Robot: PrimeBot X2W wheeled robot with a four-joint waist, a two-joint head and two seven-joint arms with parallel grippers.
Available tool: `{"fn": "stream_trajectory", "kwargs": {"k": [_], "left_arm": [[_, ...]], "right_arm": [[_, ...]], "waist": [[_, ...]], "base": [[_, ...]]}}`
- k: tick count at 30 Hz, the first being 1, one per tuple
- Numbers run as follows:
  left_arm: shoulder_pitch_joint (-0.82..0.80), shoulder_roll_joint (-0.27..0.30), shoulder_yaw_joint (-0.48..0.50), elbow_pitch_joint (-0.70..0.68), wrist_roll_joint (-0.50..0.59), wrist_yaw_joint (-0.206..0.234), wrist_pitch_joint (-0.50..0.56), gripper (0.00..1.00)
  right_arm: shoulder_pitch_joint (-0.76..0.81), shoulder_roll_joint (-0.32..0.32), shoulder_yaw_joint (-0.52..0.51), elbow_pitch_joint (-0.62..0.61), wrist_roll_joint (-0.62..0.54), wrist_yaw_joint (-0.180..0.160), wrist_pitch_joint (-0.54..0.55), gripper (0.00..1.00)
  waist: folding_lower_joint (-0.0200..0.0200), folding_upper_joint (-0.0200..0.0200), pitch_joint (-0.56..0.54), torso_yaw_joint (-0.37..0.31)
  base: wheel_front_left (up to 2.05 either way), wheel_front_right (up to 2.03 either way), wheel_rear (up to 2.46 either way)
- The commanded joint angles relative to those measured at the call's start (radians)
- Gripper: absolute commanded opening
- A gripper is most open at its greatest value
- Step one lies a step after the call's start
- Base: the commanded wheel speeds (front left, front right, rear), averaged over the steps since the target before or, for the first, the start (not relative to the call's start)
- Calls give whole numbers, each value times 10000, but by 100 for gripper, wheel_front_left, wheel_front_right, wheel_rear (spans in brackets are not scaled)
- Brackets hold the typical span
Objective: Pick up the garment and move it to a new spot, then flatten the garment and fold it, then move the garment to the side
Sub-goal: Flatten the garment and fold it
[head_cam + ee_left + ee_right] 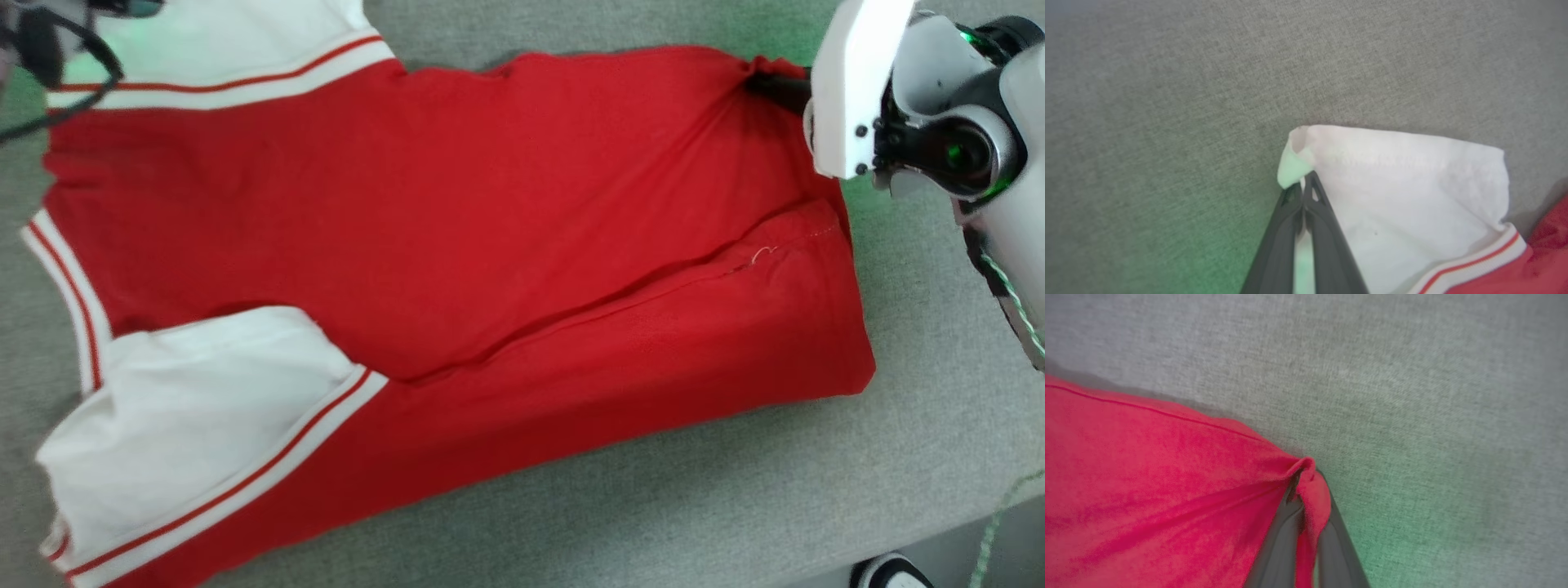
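The garment (424, 237) lies spread on the grey surface, red body across the middle, one white striped sleeve end at the lower left and another at the top left. In the left wrist view my left gripper (1305, 183) is shut on the corner of a white sleeve end (1392, 183), with fabric pinched between its dark fingers. My right gripper (1306, 479) is shut on a bunched red corner of the garment (1167, 506). In the head view that gripper (763, 82) reaches in from the right at the garment's far right corner, under its white wrist.
Grey woven fabric surface (653, 506) lies under and around the garment, with bare room at the front and right. A dark cable (73, 73) hangs at the top left. The toe of a shoe (890, 572) shows past the front edge at the lower right.
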Motion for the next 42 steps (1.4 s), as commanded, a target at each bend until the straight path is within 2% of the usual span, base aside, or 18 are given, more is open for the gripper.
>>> {"fn": "stream_trajectory", "kwargs": {"k": [1, 5, 10, 18, 24, 30, 33, 36, 42], "left_arm": [[496, -224, -42, 104, -159, -163, -197, 0], [559, -506, 359, 116, -518, -615, -1013, 0], [1052, -557, 600, 20, -910, -1245, -1597, 0], [2616, -94, 869, -886, -1659, -1729, -2113, 0], [4199, 564, 690, -2375, -2082, -1471, -1923, 0], [5666, 1090, 319, -3899, -2243, -866, -1815, 0], [6227, 1137, 199, -4355, -2425, -553, -1732, 0], [6604, 1067, 44, -4465, -2458, -424, -1805, 0], [6763, 675, -197, -3747, -2439, -268, -1666, 0]], "right_arm": [[343, -194, 139, 178, -155, -48, -360, 0], [664, -767, 305, -113, -229, -47, -1262, 0], [1474, -1701, 655, -799, -171, -38, -1976, 0], [3244, -2864, 775, -1724, 53, -36, -2553, 0], [4434, -3325, 652, -2292, 266, -35, -2531, 0], [5193, -3551, 411, -2648, 214, -35, -2332, 0], [5388, -3499, 337, -2739, 174, -35, -2127, 0], [5489, -3360, 248, -2720, 166, -35, -1918, 0], [5268, -2950, 141, -2392, 85, -35, -1361, 0]], "waist": [[0, 0, -358, 280], [0, 0, -1002, 741], [0, 0, -1944, 1327], [0, 0, -3301, 2192], [0, 0, -3961, 2656], [0, 0, -4275, 2946], [0, 0, -4338, 2992], [0, 0, -4305, 2985], [0, 0, -4111, 2819]], "base": [[0, 0, 0], [0, 0, 0], [0, 0, 0], [0, 0, 0], [0, 0, 0], [0, 0, 0], [0, 0, 0], [0, 0, 0], [0, 0, 0]]}}
